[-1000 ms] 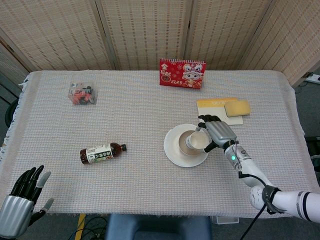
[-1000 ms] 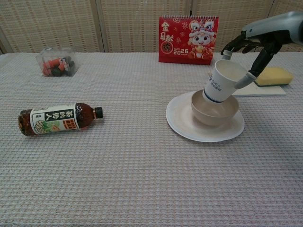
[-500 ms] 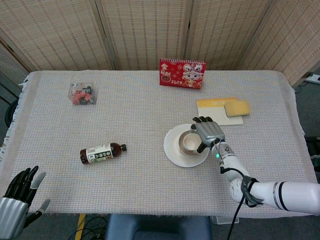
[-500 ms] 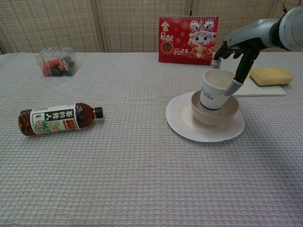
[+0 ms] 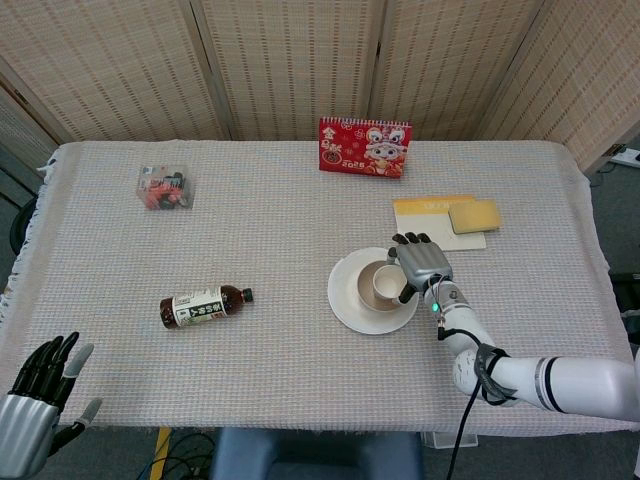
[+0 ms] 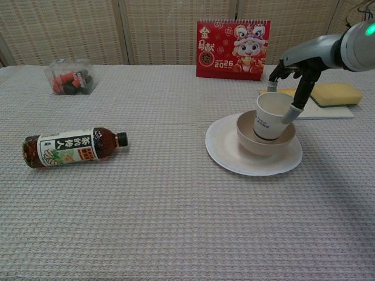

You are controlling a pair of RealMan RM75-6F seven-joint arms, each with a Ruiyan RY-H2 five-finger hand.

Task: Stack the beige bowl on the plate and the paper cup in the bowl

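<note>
A white plate [image 5: 345, 300] [image 6: 225, 151] lies right of the table's centre with the beige bowl [image 5: 365, 291] [image 6: 251, 140] on it. The paper cup [image 5: 387, 285] [image 6: 270, 119] stands nearly upright inside the bowl. My right hand [image 5: 422, 263] [image 6: 300, 71] holds the cup from the right and behind, its thumb pressed on the cup's right side near the rim. My left hand [image 5: 42, 398] hangs off the table's near left corner, fingers spread and holding nothing; only the head view shows it.
A tea bottle [image 5: 205, 305] [image 6: 70, 146] lies on its side at the left. A clear box of small items [image 5: 165, 187] [image 6: 69, 79] sits at the far left. A red calendar [image 5: 364, 147] [image 6: 233, 50] stands at the back. A yellow sponge [image 5: 474, 214] [image 6: 334, 93] rests on a notebook just behind the plate.
My right hand has lowered the tilted cup into the bowl, and the cup now stands nearly upright. The left hand has stayed nearly still at the table's corner.
</note>
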